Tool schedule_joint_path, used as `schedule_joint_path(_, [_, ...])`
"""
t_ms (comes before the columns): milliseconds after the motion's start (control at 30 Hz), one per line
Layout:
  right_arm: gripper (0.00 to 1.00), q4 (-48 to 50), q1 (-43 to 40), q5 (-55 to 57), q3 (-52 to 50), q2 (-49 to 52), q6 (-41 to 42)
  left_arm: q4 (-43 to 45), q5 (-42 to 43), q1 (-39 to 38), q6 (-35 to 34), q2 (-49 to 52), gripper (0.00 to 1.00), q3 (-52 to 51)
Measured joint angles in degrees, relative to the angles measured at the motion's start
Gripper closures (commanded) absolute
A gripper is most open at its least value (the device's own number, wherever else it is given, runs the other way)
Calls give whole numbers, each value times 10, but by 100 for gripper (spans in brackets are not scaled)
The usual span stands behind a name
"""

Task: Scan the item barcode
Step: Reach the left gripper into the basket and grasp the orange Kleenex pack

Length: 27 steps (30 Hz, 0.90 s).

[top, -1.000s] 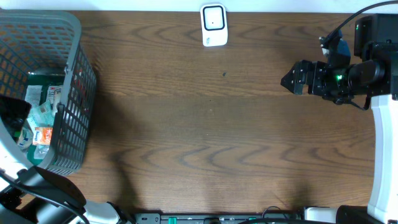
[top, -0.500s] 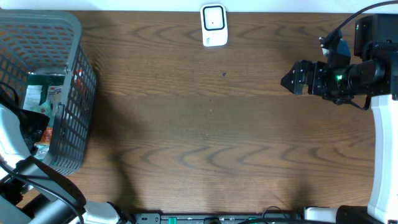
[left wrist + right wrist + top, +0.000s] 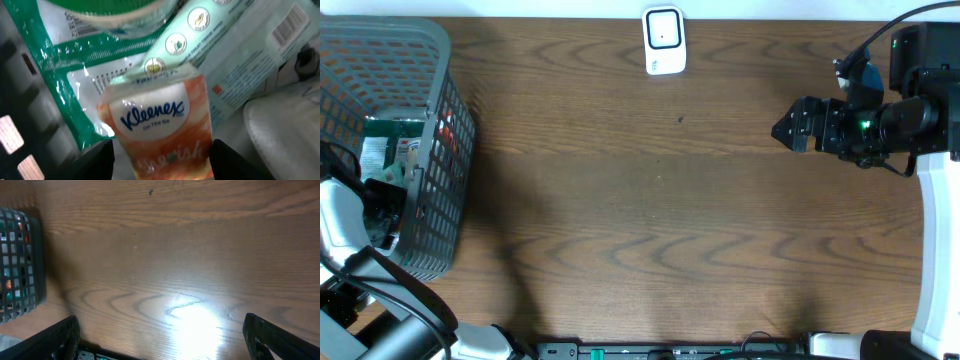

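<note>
Since a second ago the left arm has lowered from over the grey basket to reach down into it, while the right arm has stayed where it was. The left gripper now hangs low among the packed goods at the near end of the basket, which stands at the left edge of the wooden worktop.

From the left wrist view, an orange-and-white Kleenex tissue pack lies directly between the two dark fingers. The jaws stand partly apart, one on each side of the pack, with a sliver of gap on the left side; they have not closed on it. The pack rests on a pale green wipes packet whose barcode faces up at the far right, and a green-and-clear bag lies beside it.

The right gripper hovers over bare wood at the right, spread wide and carrying nothing. A small white scanner sits at the far edge of the worktop, well apart from both arms.
</note>
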Motion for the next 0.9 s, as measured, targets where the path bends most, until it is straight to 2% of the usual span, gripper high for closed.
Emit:
schedule_joint_path(267, [1,0,0,0,0,0,0,12,17,1,13,0,39,0])
schedule_joint_path(467, [1,0,0,0,0,0,0,56,96,2,61,0,38,0])
schedule_joint_path(633, [1,0,0,0,0,0,0,63,124,2,76,-6,37,0])
schedule_joint_path(900, [1,0,0,0,0,0,0,59,129,2,78,-84,37,0])
